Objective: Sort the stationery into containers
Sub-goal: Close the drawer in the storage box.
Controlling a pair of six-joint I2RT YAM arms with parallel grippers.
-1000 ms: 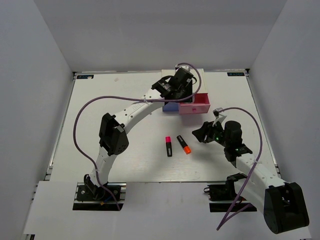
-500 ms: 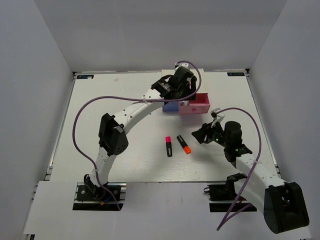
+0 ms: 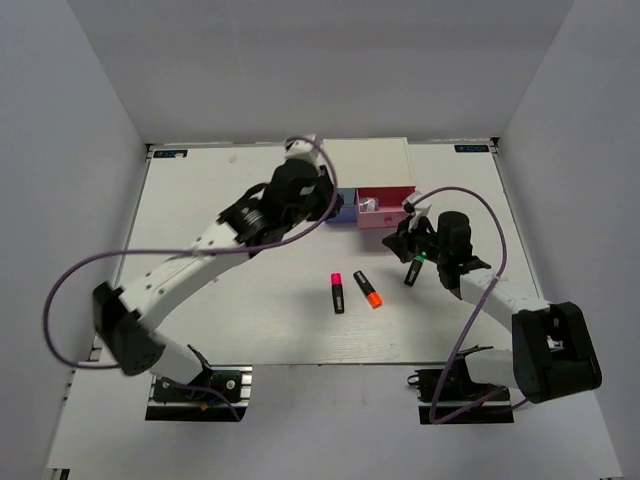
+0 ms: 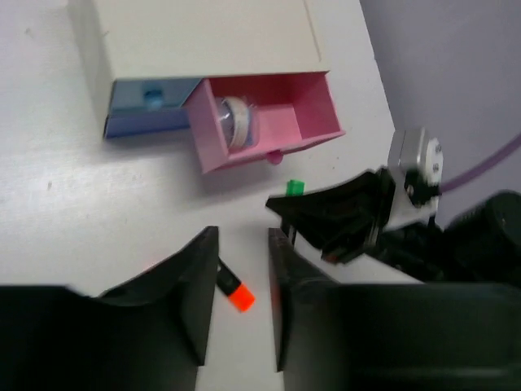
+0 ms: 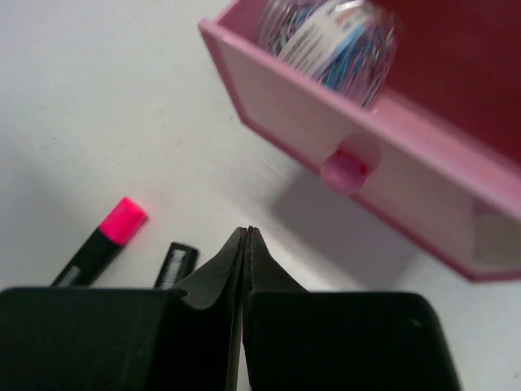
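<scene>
The white cabinet [image 3: 366,160] stands at the back with its pink drawer [image 3: 386,209] pulled out; a small round patterned item [image 4: 236,122] lies inside. Beside it is a blue drawer [image 3: 343,209]. On the table lie a pink-capped highlighter [image 3: 337,291] and an orange-capped one [image 3: 368,288]. A green-capped one [image 3: 412,270] lies beside the right arm. My right gripper [image 5: 247,233] is shut on nothing, just in front of the pink drawer's knob [image 5: 350,163]. My left gripper [image 4: 242,236] hangs open above the table, the orange highlighter [image 4: 232,293] showing between its fingers.
The right gripper [image 4: 334,216] lies close to the right of my left gripper in the left wrist view. A purple cable [image 3: 80,280] loops out left of the left arm. Grey walls enclose the table [image 3: 200,220] on three sides.
The left arm has pulled back from the cabinet, its elbow swinging left. The right gripper moved up to the pink drawer front and shut. The green highlighter now shows on the table.
</scene>
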